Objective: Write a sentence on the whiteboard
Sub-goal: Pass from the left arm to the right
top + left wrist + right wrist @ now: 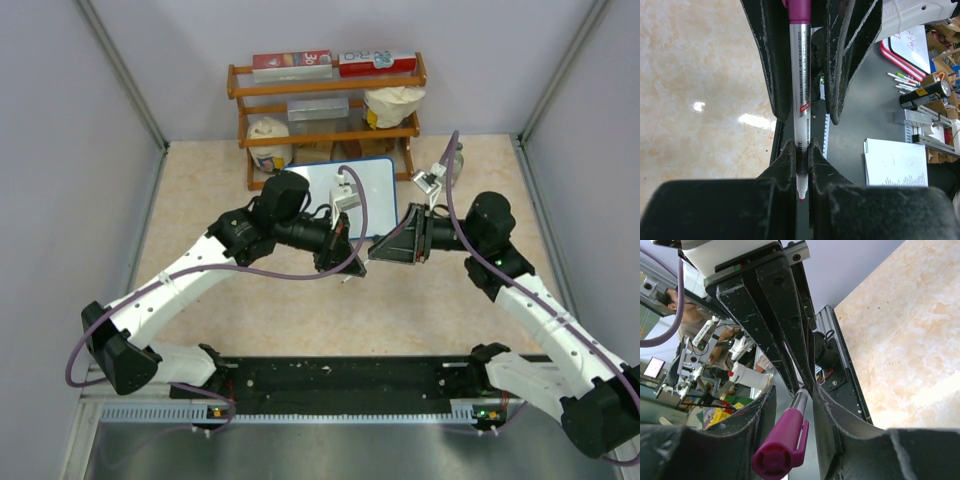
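The whiteboard (372,182), white with a blue frame, lies at the back middle of the table, its near edge partly hidden behind the arms. I see no lettering on the part that shows. My left gripper (355,258) (801,156) is shut on a silver marker (800,75) just behind its bare pink tip (801,199). The marker's magenta cap (782,442) sits on its rear end. My right gripper (374,248) (794,391) faces the left one, its fingers (845,60) straddling the cap end with gaps on both sides. The two grippers meet above the table, in front of the whiteboard.
A wooden rack (325,92) with boxes, a white bottle and a bag stands behind the whiteboard. A black rail (350,375) runs along the near edge between the arm bases. Grey walls close in both sides.
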`<act>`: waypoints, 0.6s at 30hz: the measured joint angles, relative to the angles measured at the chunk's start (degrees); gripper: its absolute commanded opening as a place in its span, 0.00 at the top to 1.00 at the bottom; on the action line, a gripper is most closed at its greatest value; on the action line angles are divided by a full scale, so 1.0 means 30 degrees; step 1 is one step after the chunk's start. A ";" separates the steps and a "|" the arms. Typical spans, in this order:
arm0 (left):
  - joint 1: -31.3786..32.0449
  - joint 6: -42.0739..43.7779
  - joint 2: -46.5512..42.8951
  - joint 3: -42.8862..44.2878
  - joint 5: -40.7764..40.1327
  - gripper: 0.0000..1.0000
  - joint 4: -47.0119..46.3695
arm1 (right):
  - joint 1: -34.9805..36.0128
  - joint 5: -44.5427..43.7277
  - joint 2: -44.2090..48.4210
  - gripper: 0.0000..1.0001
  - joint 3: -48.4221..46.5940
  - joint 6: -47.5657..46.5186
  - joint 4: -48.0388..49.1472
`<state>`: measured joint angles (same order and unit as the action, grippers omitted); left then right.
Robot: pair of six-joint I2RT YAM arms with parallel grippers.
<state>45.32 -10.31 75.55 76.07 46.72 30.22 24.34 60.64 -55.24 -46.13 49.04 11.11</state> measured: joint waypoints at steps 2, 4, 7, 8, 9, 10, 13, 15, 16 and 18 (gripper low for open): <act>0.0000 0.0000 0.0000 0.0000 -0.0007 1.00 0.0000 | 0.0015 0.0109 -0.0007 0.74 0.0109 0.0000 0.0029; 0.0000 0.0000 0.0000 0.0000 -0.0007 1.00 0.0007 | 0.0015 0.0189 -0.0007 0.77 0.0168 -0.0044 -0.0007; 0.0000 0.0007 0.0000 0.0000 0.0000 1.00 0.0036 | 0.0015 0.0168 -0.0007 0.75 0.0168 -0.0175 -0.0080; 0.0000 0.0007 0.0000 0.0000 0.0000 1.00 0.0073 | 0.0015 0.0175 -0.0007 0.75 0.0182 -0.0197 -0.0073; 0.0000 0.0007 0.0000 0.0000 0.0000 1.00 0.0080 | 0.0015 0.0175 0.0000 0.75 0.0233 -0.0197 -0.0051; 0.0007 0.0007 0.0000 0.0000 0.0000 1.00 0.0095 | 0.0015 0.0182 0.0000 0.75 0.0255 -0.0189 -0.0058; 0.0087 0.0000 0.0029 0.0000 0.0007 1.00 0.0095 | 0.0022 0.0175 0.0000 0.75 0.0277 -0.0138 0.0015; 0.0197 0.0000 0.0124 0.0000 0.0051 1.00 0.0095 | 0.0022 0.0175 0.0000 0.76 0.0313 -0.0124 0.0022; 0.0233 0.0000 0.0168 0.0000 0.0058 1.00 0.0095 | 0.0022 0.0175 0.0000 0.77 0.0379 -0.0117 0.0087; 0.0335 0.0000 0.0321 0.0000 0.0058 1.00 0.0095 | 0.0022 0.0168 -0.0007 0.80 0.0474 -0.0044 0.0124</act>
<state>46.33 -10.31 76.51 76.07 46.89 30.50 24.40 61.14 -55.27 -44.71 48.90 11.49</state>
